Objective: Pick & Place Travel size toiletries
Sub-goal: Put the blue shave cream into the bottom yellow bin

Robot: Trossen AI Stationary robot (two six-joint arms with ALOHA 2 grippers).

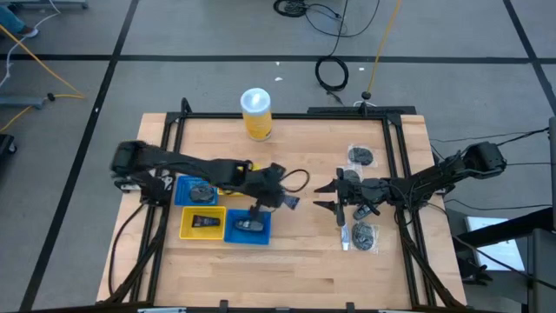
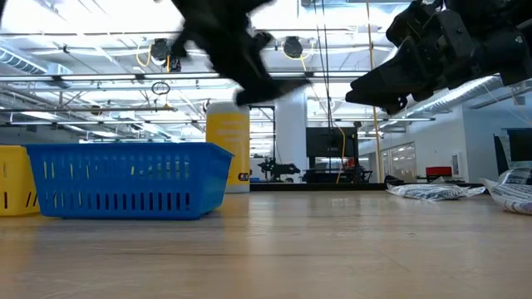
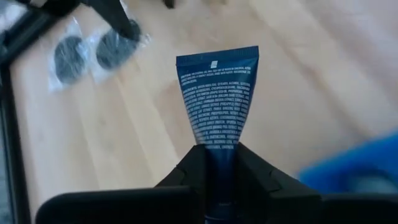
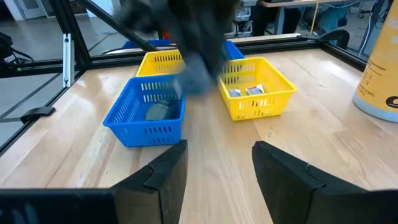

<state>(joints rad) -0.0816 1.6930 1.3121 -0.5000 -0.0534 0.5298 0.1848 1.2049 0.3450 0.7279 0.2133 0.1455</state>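
- The left gripper is holding a dark blue tube between its fingers, above the bare table beside the near blue tray.
- Judged next step: carrying and releasing it into the near yellow tray.
- The right gripper is waiting, fingers parted and empty, beside the wrapped toiletries.

Bright even overhead light; the moving arm blurs in the right wrist and low views.

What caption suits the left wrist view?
Left hand shut on a dark blue tube above the wooden table.
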